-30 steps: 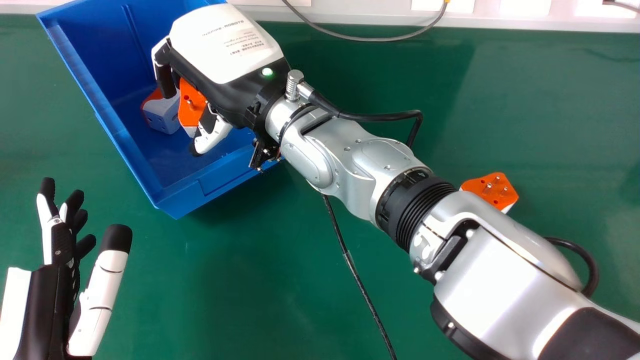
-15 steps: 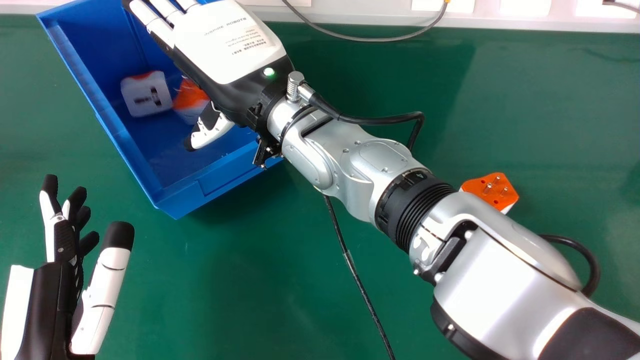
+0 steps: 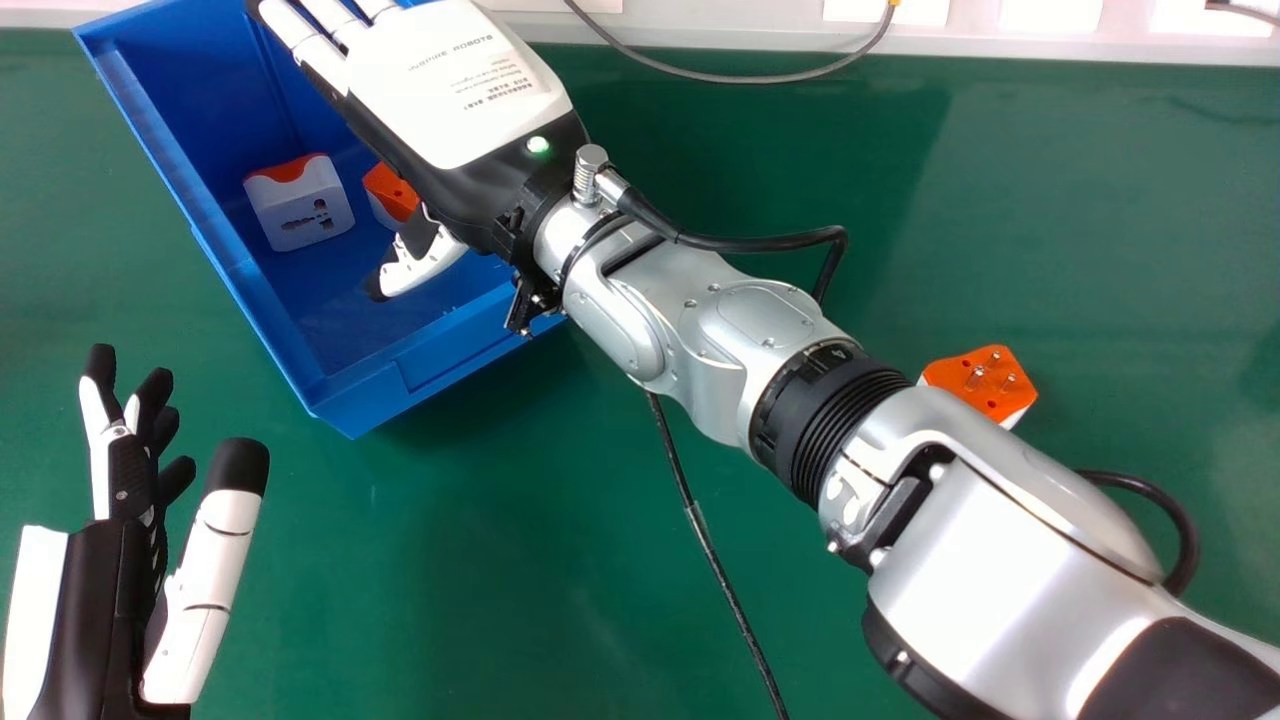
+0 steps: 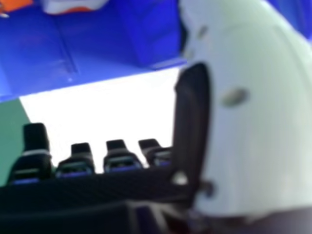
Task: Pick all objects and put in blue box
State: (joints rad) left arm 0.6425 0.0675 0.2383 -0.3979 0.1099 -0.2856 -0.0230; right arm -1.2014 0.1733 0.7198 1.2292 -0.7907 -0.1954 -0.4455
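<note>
Overhanging angular box (image 3: pixel 372 402): right hand (image 3: pixel 452 95)

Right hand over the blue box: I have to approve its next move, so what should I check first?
1. Right hand open and empty: ok.
2. Two plug adapters inside the blue box: ok.
3. Third adapter in the box: not ok, it lies on the table.
4. Gap between right forearm and third adapter: cannot tell.
5. Left hand outside the box: ok.
</note>
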